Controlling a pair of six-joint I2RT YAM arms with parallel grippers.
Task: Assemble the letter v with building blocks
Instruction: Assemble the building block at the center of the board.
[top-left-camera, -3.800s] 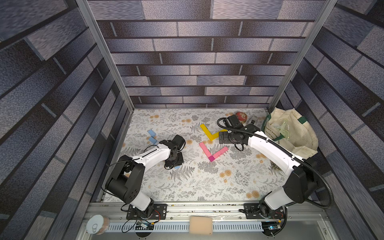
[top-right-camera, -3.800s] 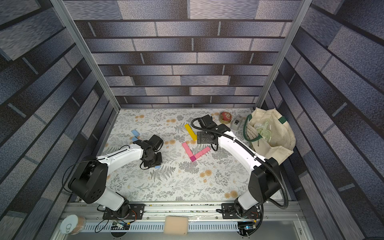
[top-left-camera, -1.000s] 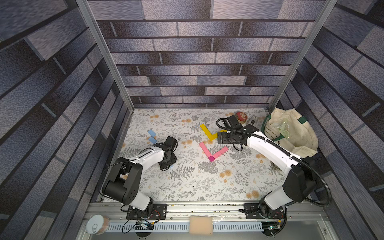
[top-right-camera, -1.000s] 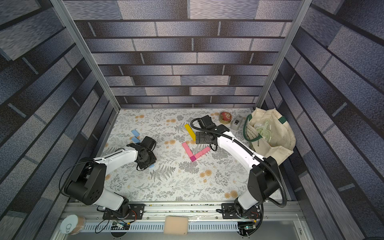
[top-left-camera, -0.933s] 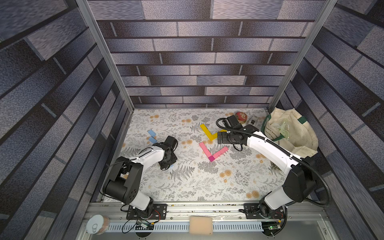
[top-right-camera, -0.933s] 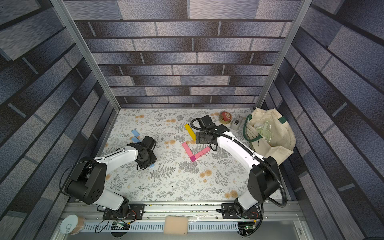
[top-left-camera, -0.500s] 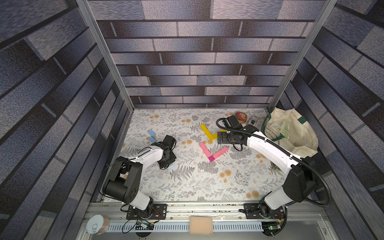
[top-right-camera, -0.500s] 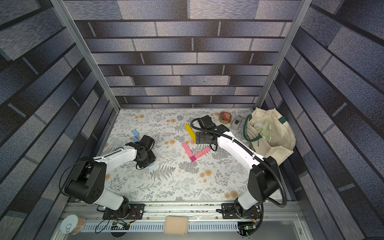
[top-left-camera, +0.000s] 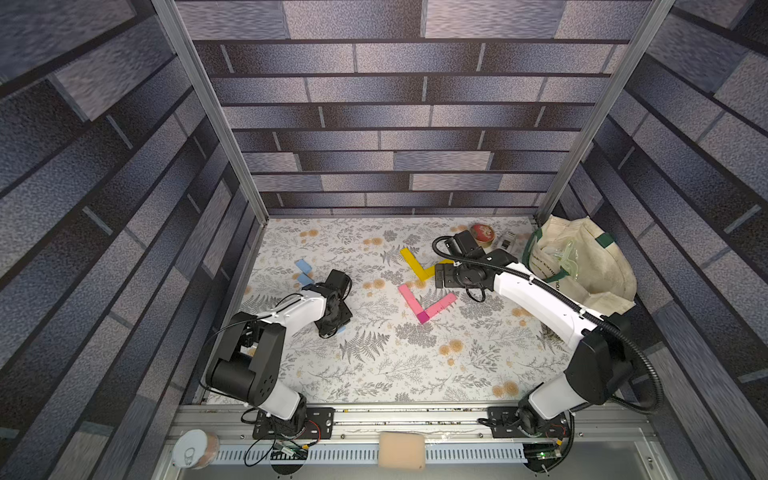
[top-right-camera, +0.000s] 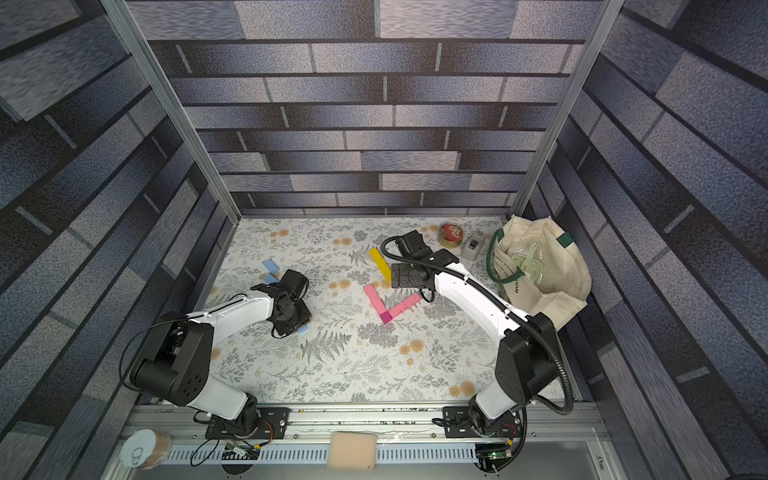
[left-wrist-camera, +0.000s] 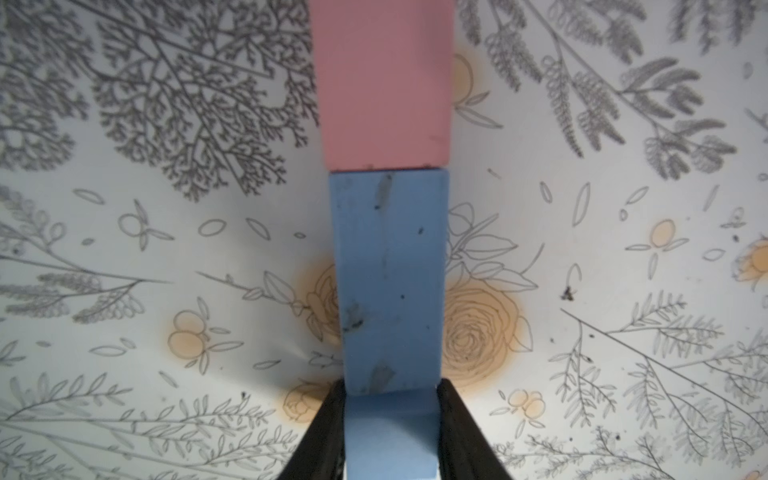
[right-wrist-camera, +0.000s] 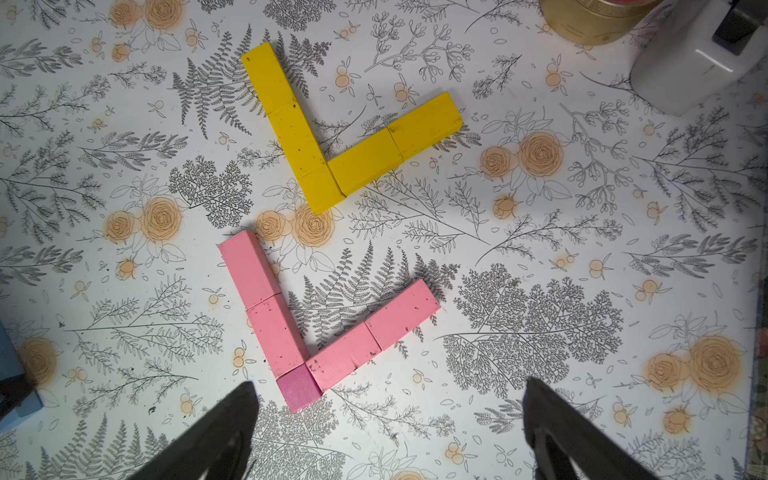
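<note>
L gripper (left-wrist-camera: 390, 388) is opening around a light blue brick (left-wrist-camera: 390, 270) over the floral mat (left-wrist-camera: 166, 249), left side, its far end butting a pink brick (left-wrist-camera: 384, 83), while R gripper (right-wrist-camera: 390, 384), spread wide w/ nothing in it, is hovering above the pink V (right-wrist-camera: 274, 316) & yellow V (right-wrist-camera: 291, 120) mid-mat.

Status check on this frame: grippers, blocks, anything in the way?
Left gripper opening around blue block. Right gripper open, hovering by pink V, yellow V. No obstruction seen.
</note>
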